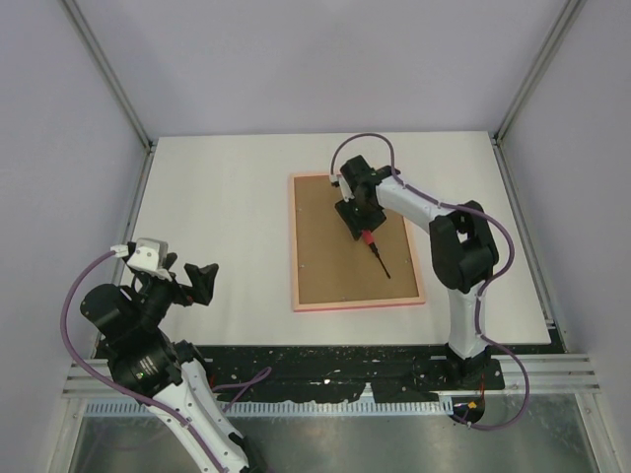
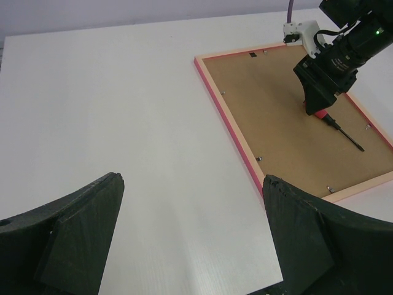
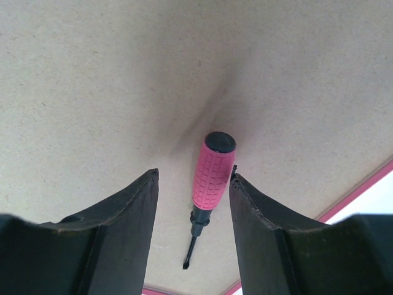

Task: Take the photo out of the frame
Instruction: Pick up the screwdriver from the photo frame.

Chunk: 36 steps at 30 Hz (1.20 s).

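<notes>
Far left, the left gripper (image 2: 191, 183) hangs over bare table (image 1: 217, 197) with its jaws spread wide and nothing in them. Moving right, the frame (image 1: 294, 246) lies face down mid-table, with the brown backing board (image 1: 325, 256) on top and little metal tabs (image 2: 259, 159) round the inner edge. The photo isn't visible at all (presumably it's under that board). Over the board, the right gripper (image 3: 193, 175) points straight down with its fingers apart either side of a pink-handled screwdriver (image 3: 213, 166). The tool lies flat on the board and isn't pinched.

My guess on handling: the frame looks light and stiff but thin, so it'll skate on that smooth table unless it's pinned by a rail. The print should be floppy and easy to crease, so I'd bend the tabs back, lift the board at an edge, then take the print by a corner.
</notes>
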Each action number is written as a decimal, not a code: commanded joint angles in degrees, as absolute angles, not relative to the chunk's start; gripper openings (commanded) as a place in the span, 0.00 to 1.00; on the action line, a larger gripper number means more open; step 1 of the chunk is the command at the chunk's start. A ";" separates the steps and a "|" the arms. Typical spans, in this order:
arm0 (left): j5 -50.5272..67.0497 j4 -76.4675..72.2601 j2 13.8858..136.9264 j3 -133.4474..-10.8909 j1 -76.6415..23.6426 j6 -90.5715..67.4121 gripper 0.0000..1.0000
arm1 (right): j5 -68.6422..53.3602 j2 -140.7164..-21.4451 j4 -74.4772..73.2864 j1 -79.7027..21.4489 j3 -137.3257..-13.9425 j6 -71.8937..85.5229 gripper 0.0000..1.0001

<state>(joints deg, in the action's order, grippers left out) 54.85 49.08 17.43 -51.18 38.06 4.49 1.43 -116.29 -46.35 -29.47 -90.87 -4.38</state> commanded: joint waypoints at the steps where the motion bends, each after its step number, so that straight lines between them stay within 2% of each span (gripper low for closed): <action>1: 55.02 46.84 17.40 -51.06 38.76 4.13 1.00 | -1.30 -116.54 -49.57 -28.39 -94.57 -4.39 0.54; 17: 55.11 46.67 17.49 -50.98 38.67 3.78 1.00 | -1.14 -119.27 -51.77 -28.30 -95.01 -5.54 0.47; 28: 55.55 46.85 16.88 -50.89 38.76 3.96 1.00 | -0.18 -120.50 -53.61 -28.30 -95.71 -6.15 0.38; 30: 55.63 46.85 16.79 -50.89 38.76 4.04 1.00 | -0.18 -120.59 -53.88 -28.30 -95.63 -6.50 0.32; 33: 55.90 46.85 16.79 -50.89 38.76 4.04 0.99 | 1.32 -120.15 -54.05 -28.30 -95.54 -6.94 0.10; 36: 56.68 46.93 16.87 -50.80 38.76 4.04 1.00 | 0.88 -118.57 -54.32 -28.30 -96.59 -6.86 0.08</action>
